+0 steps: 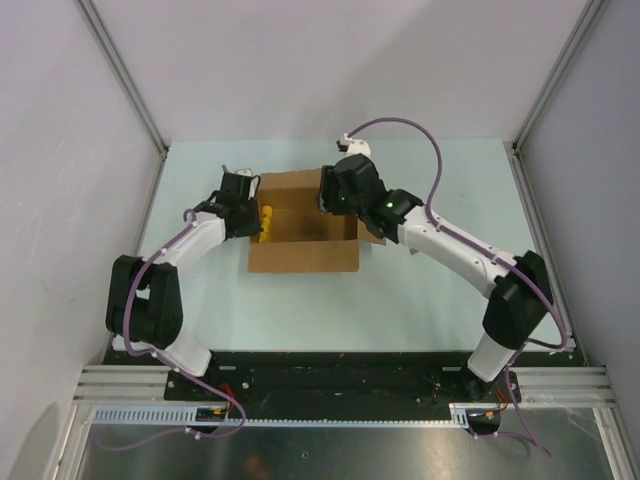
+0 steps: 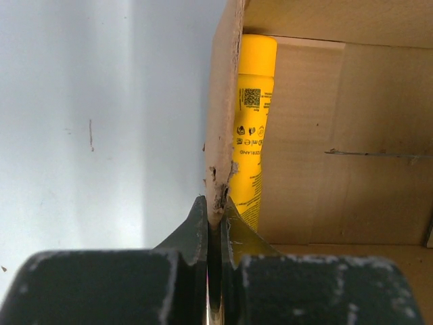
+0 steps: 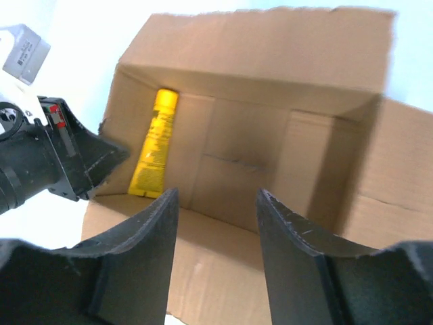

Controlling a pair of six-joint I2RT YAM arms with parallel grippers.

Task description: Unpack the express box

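Left gripper (image 2: 215,203) first: it is pinched tight on the left wall of the express box (image 1: 300,255). The ragged cardboard edge is squeezed between its two fingers with no gap showing. It looks like the anchor hand, there to stop the carton sliding.

Right gripper (image 3: 216,196) hangs above the box's open top, over its right half. Its fingers are half open with nothing between them, and they point down into the cavity.

The box itself sits on the pale table (image 1: 300,330) between the two arms. Its flaps are folded out, with one lying flat toward the arm bases and another angled off the right side. So I'd say the opening is done and we're on the emptying step.

Inside, a yellow tube (image 3: 154,145) lies on the floor of the box, pressed lengthwise along that same left wall, just the other side of the cardboard from the clamped fingers. I can't see anything else in there; the rest of the floor looks like bare cardboard.

What next? My read is that the right gripper has to travel across the box interior toward the left wall, drop in, and close across the tube's narrow width. That will be tight, since the tube hugs the wall and the left fingers sit right there on the rim. It may need to come in from the tube's open side, or nudge the tube clear of the wall first, while the left one holds the carton steady.
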